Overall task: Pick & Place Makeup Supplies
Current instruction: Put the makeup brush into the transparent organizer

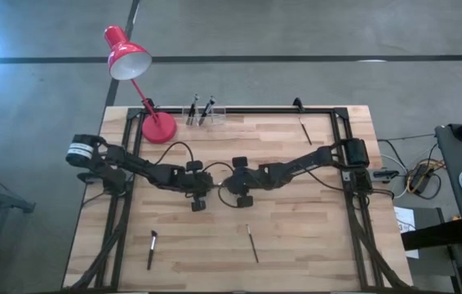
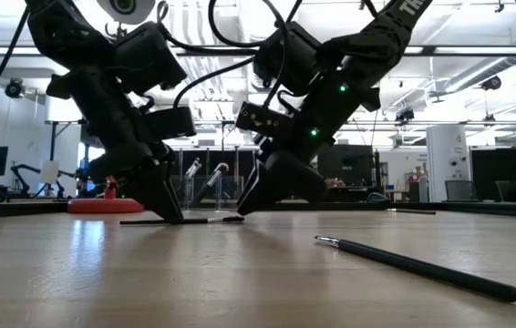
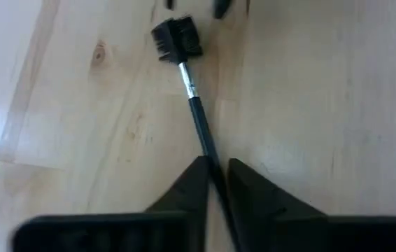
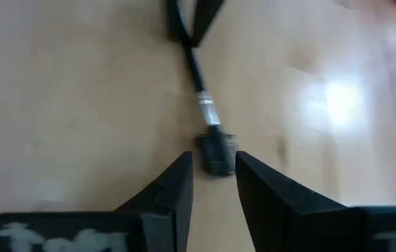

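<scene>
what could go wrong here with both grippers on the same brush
1. The left gripper pinches the brush partway along its handle, so it may pivot or slip when lifted.
2. The right gripper is open around the brush head; pulling away carelessly could snag it and yank the brush loose.
3. Both grippers sit close together at mid-table, so they could knock each other.

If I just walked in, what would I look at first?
Probably the two black robot arms meeting in the middle of the wooden table, both at one thin makeup brush: the left gripper pinches its handle, and the right gripper sits open around its bristle end. Next, the bright red lamp at the table's far left corner.
</scene>
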